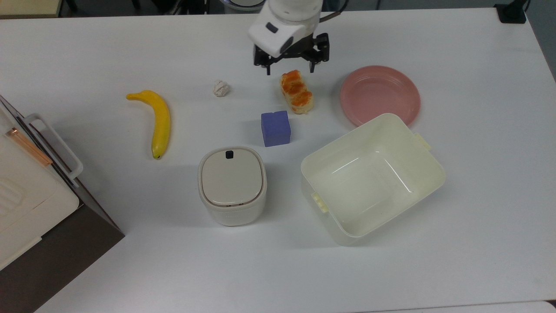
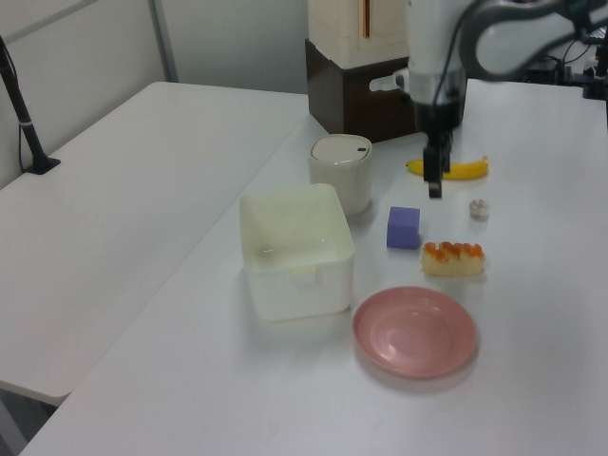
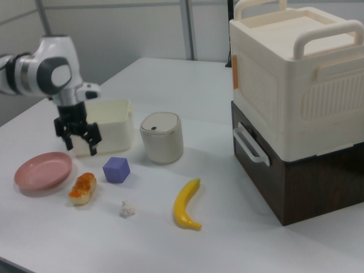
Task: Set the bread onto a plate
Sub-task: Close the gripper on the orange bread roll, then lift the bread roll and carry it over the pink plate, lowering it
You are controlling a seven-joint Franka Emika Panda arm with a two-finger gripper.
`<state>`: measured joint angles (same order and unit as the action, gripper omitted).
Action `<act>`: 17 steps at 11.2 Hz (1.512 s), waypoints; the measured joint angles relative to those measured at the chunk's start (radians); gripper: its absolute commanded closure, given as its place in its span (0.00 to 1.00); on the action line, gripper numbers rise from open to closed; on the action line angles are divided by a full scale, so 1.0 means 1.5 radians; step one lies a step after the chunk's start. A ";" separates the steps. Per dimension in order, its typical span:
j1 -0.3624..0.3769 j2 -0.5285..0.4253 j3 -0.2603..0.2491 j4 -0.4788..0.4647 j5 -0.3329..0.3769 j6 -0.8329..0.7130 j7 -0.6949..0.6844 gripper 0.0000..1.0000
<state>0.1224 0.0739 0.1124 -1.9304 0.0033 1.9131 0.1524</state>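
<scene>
Bread (image 1: 296, 92) on white table (image 1: 478, 217), pink plate (image 1: 380, 94) beside it, end effector (image 1: 290, 69) above bread, fingers spread apart

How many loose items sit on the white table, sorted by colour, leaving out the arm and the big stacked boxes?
Yellow: 1, banana
Orange-brown: 1, bread
Pink: 1, plate
Purple: 1, cube
White or cream: 3, paper ball, lidded bin, tub
Total: 7
</scene>
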 measured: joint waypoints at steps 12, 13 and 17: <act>0.026 0.072 0.045 -0.156 -0.170 0.197 0.013 0.76; 0.026 0.060 0.044 -0.137 -0.170 0.190 0.013 0.76; 0.034 0.037 0.066 -0.003 -0.103 0.126 0.029 0.69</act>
<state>0.1737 0.1291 0.2110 -1.9351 -0.1516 2.1020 0.1965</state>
